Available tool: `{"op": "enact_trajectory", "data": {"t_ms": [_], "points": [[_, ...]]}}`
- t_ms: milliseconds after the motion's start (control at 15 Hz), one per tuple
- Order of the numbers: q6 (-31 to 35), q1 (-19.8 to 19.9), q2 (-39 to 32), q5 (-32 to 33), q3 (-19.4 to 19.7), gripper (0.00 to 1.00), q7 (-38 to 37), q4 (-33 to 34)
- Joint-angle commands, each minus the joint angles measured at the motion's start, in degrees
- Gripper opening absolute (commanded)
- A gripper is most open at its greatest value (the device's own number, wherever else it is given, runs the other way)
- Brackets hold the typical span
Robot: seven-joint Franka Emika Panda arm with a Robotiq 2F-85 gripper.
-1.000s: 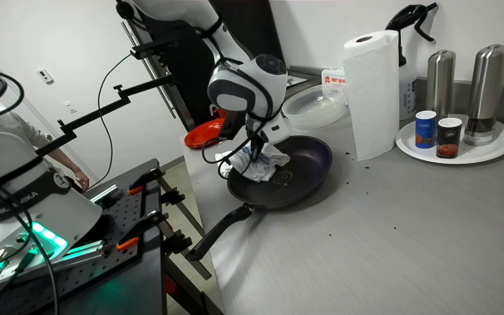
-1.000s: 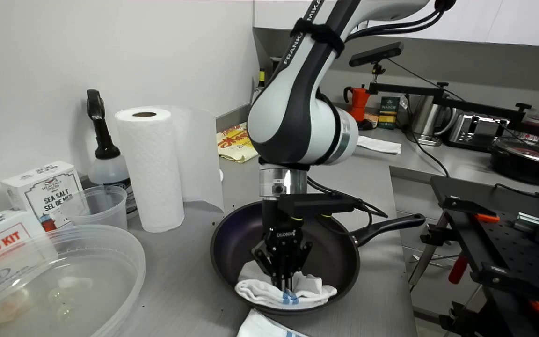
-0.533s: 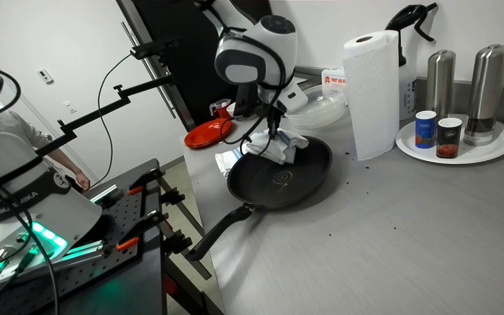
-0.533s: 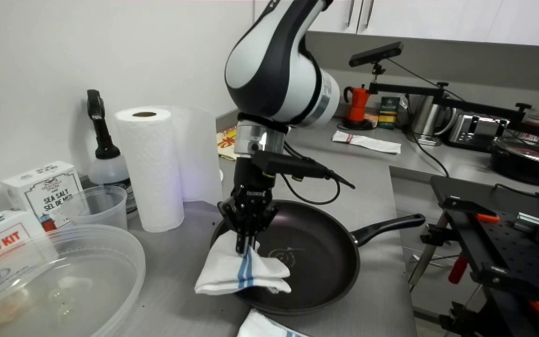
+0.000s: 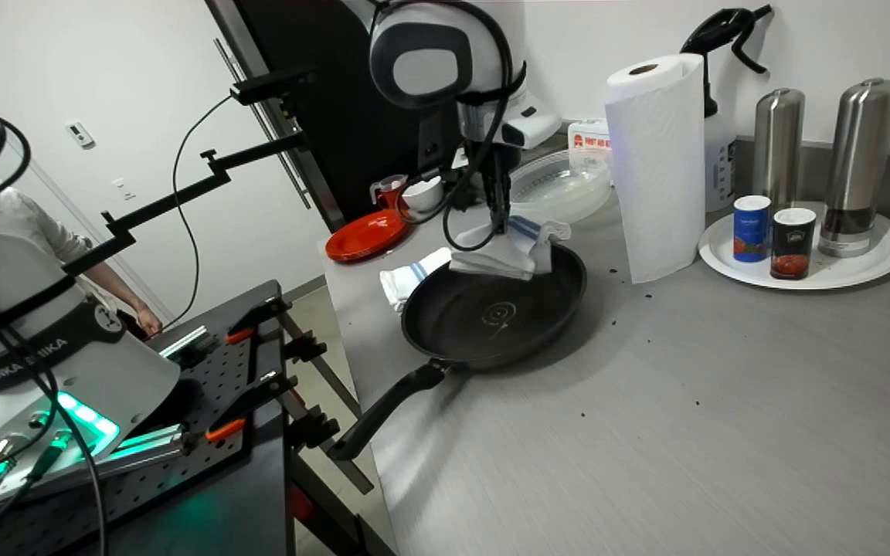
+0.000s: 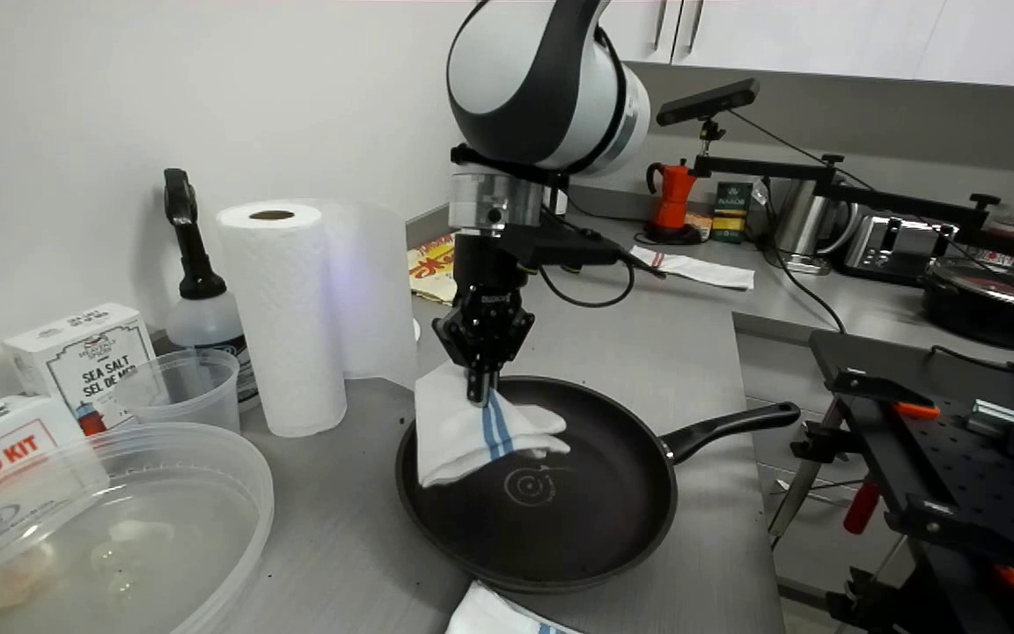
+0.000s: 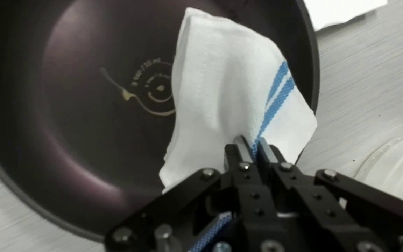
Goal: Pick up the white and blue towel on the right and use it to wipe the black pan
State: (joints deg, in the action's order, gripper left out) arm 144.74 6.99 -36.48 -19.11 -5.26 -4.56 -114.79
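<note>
The black pan (image 5: 456, 328) lies on the grey counter; it shows in both exterior views (image 6: 582, 519) and in the wrist view (image 7: 89, 115). My gripper (image 5: 501, 222) is shut on the white and blue towel (image 5: 491, 259), a folded white cloth with blue stripes. In an exterior view, the gripper (image 6: 482, 392) holds the towel (image 6: 459, 440) over the pan's edge nearest the paper roll. In the wrist view, the towel (image 7: 219, 87) is pinched between the fingertips (image 7: 252, 145) and hangs across the rim. I cannot tell whether it touches the pan.
Another blue-striped white cloth (image 5: 402, 286) lies beside the pan. A paper-towel roll (image 6: 282, 326) and a clear plastic tub (image 6: 252, 493) stand near it. Red plates (image 5: 368, 235) and a white plate (image 5: 885, 262) with grinders are on the counter. The pan handle (image 6: 736, 429) reaches the counter edge.
The towel was down in the pan one second ago. My gripper has lifted it and carried it toward the pan's side by the paper roll. The pan has not moved.
</note>
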Motion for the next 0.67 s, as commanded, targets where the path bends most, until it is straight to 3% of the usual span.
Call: {"op": "enact_trajectory", "data": {"t_ms": [0,200,600], "points": [[-0.11,-4.20,5.63,7.78,6.63,0.02,-2.15,-4.00],[1.51,-4.41,6.37,11.50,10.08,0.02,-3.36,-3.68],[6.00,-1.77,3.79,11.40,14.75,0.02,-6.26,-0.85]]}}
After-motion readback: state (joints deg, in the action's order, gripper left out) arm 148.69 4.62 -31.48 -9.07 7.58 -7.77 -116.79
